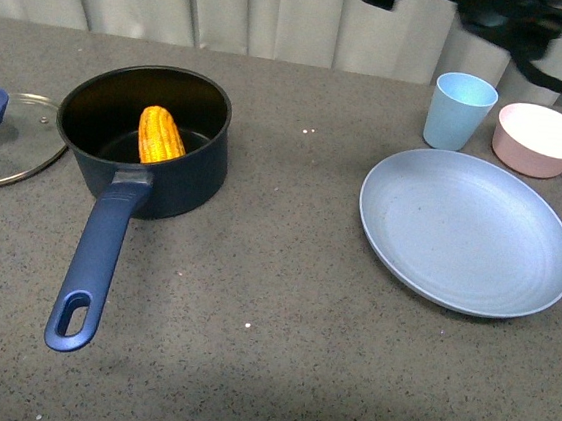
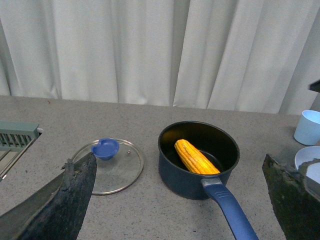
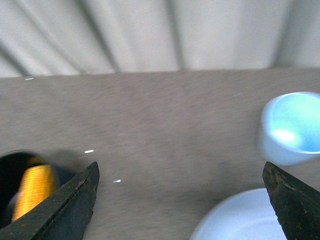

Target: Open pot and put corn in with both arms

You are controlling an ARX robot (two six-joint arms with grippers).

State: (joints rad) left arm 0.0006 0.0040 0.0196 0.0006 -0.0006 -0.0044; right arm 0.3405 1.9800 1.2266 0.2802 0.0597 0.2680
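The front view looks down from the robot's body across the grey surface [image 1: 281,301] toward the curtain [image 1: 232,4] at 12 o'clock, with the pot [image 1: 147,141] at about 10 o'clock and the plate [image 1: 465,230] at 2 o'clock. The left wrist view sits low and level, facing the same curtain, fairly near the pot and the glass lid [image 2: 112,167]. The right wrist view is blurred and closer to the surface. All three share the pot holding the corn [image 1: 160,136] and the light blue cup [image 1: 460,111].
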